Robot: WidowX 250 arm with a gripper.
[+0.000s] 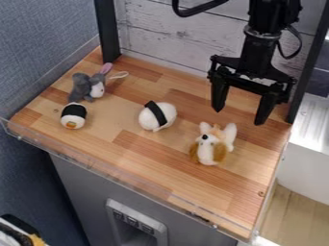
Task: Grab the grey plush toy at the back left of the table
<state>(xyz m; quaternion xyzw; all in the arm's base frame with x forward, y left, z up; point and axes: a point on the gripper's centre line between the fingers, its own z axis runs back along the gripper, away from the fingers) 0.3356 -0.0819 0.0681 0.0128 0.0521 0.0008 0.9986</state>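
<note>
We find the black two-finger gripper [239, 116] spread and empty, with the small white-and-orange plush animal [208, 153] below it, camera-side, judged light, soft, unlikely to slip and best held around its torso.

Tool [240, 115] open, raised | fox-like plush [213, 145] nearest | white ball [157, 116], black band
</note>
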